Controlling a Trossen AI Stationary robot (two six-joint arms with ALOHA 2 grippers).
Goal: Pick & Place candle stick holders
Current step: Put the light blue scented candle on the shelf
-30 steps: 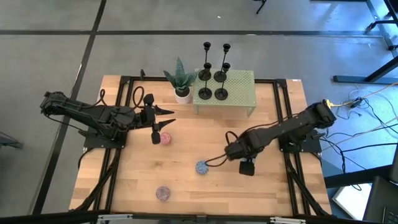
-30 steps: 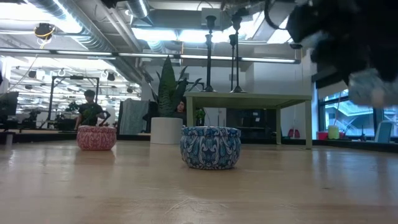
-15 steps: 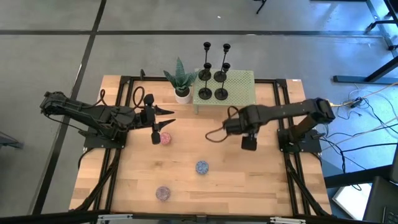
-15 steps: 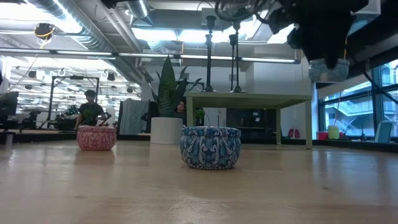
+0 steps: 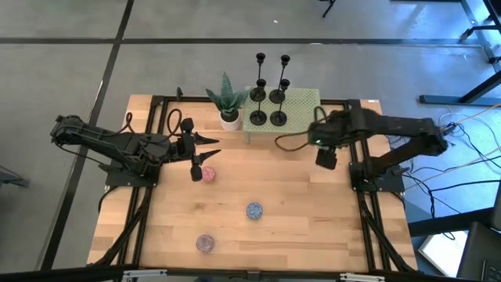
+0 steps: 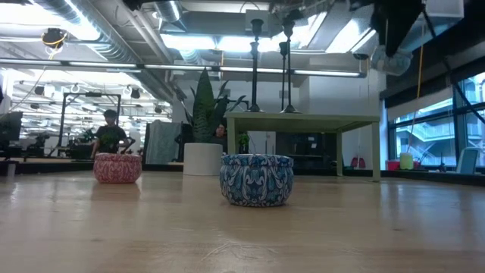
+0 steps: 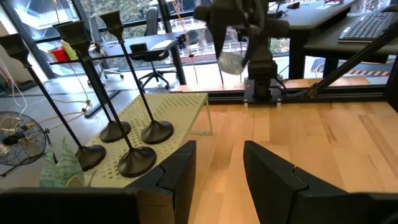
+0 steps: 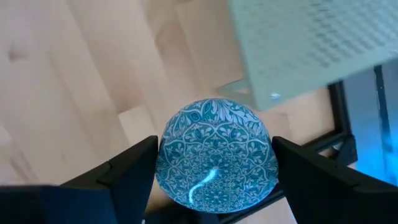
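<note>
Black candle stick holders (image 5: 268, 86): round bases, thin stems, small cups.

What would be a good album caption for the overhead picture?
Right claw carries a blue patterned lid beside the green stand of four candle stick holders.

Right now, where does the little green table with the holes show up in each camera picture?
High view: green table at top centre, on the wooden tabletop.
Low view: centre-right, behind the blue tin.
Left wrist view: lower left, under the candle stick holders.
Right wrist view: top right, beyond the blue patterned disc held in the right claw.
Shared landmark: the wooden tabletop.
</note>
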